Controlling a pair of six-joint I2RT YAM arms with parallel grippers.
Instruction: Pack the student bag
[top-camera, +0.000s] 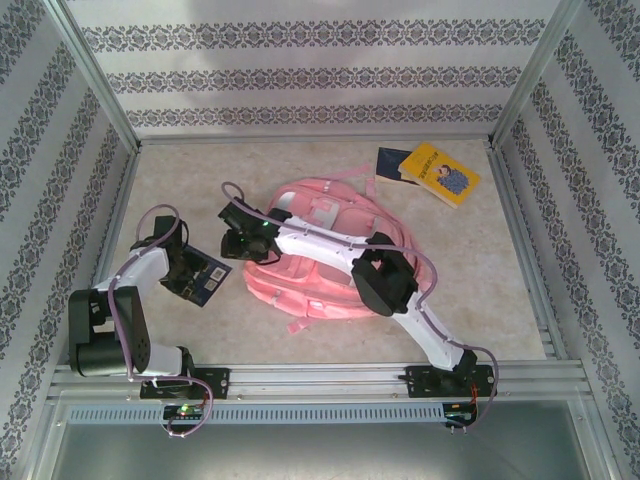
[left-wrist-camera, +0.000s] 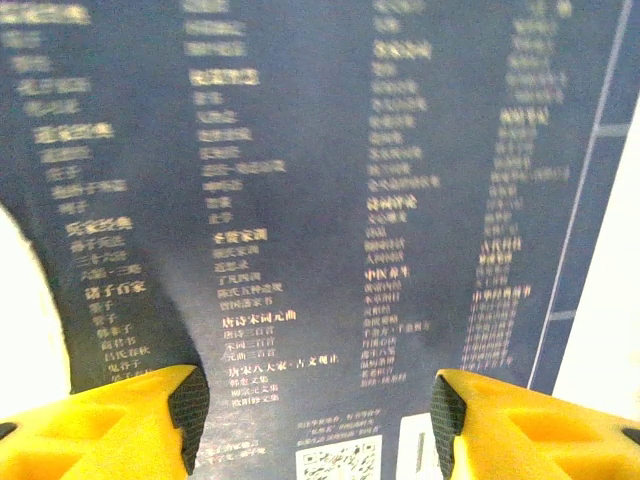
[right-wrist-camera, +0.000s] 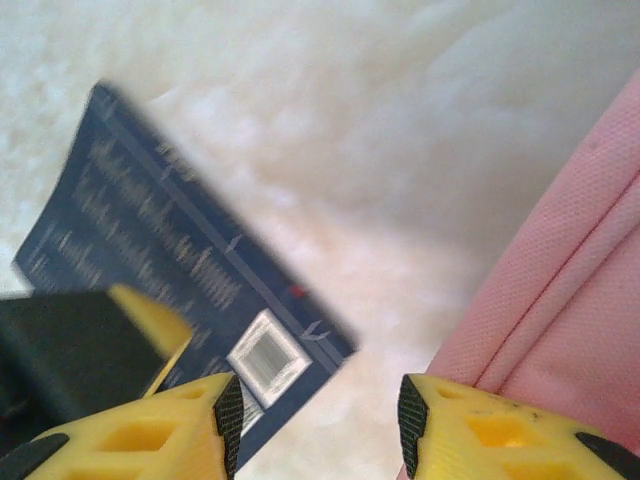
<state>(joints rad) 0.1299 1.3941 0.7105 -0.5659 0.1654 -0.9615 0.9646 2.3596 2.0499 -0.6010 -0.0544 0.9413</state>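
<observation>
Seen from above, everything is bright and evenly lit, a little washed out and hazy. The student bag (top-camera: 285, 285) looks pale pink, and my arms throw only soft, faint shadows on it and on the tabletop (top-camera: 480, 290) beside it. The walls around the bag lean outward toward the picture's corners. Through my left wrist camera the dark blue book (left-wrist-camera: 320, 200) is dim. Its print is soft and gets blurrier toward the top, with burnt-out white patches at both sides. My right wrist view is smeared with blur: left of the bag the tabletop glares to near white, while the bag's weave reads fairly crisp.
</observation>
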